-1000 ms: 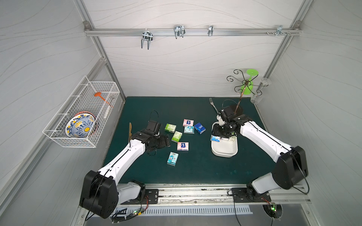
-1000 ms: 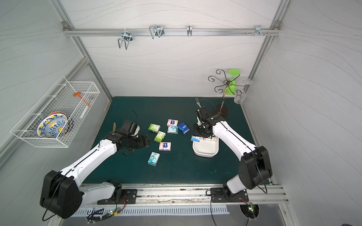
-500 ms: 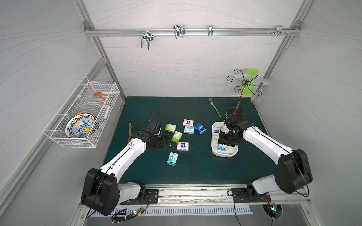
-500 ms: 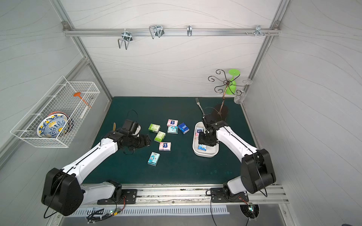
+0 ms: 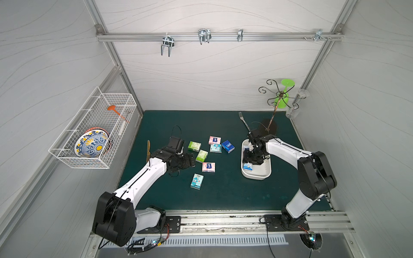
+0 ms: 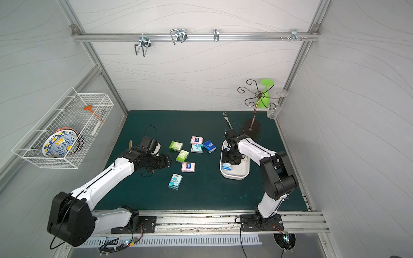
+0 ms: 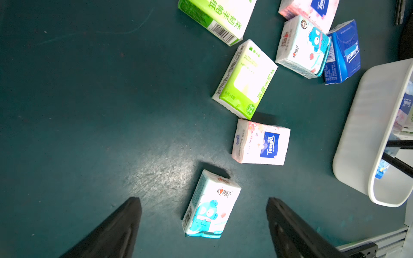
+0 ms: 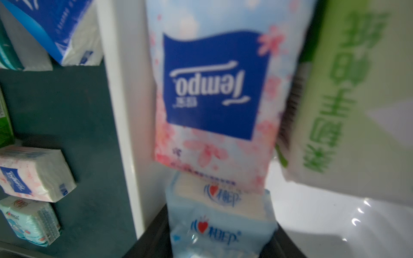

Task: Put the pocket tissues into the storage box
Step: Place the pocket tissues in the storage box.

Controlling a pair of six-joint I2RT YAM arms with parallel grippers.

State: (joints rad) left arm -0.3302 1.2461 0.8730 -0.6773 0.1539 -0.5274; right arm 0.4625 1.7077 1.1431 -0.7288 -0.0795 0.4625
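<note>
Starting at the left wall: seeing a white wire basket [image 5: 116, 105] hanging there, carrying a patterned plate [image 5: 91, 144] and an orange tool [image 5: 111, 108].

Moving rightward to the left jaws: hovering over the dark green table [image 5: 161, 125], spread wide, gripping nothing, pointing toward the loose pocket tissues. Noticing, in the left wrist view, a light blue cartoon packet [image 7: 210, 205] lying flat between the two dark fingertips [image 7: 125, 223] yet touching neither.

Counting seven packets loose on the table in both top views:
- a green packet [image 5: 194, 145]
- a second green packet [image 5: 201, 156] just beside it
- a pink packet [image 5: 214, 140] touching another cartoon packet [image 5: 215, 148]
- a dark blue packet [image 5: 228, 146] touching that one
- a second pink packet [image 5: 208, 167] nearer the arm bases
- the light blue cartoon packet, nearest of all

Reaching the storage box [image 5: 259, 175], standing on the table near the dark blue packet, with packets already inside. Finding the right jaws down inside the box, straddling a pale blue packet [image 8: 223, 223] lying on the box floor. Unable to tell whether clamping it or letting go. Seeing a pink Tempo packet [image 8: 212, 89] overlapping its far end and a green-lettered packet [image 8: 348, 100] just beside that, both inside the box.

Ending behind the box: a fork [image 5: 243, 119] lying on the table, and a hook stand [image 5: 268, 128] carrying a green glass [image 5: 284, 96] upside down.
</note>
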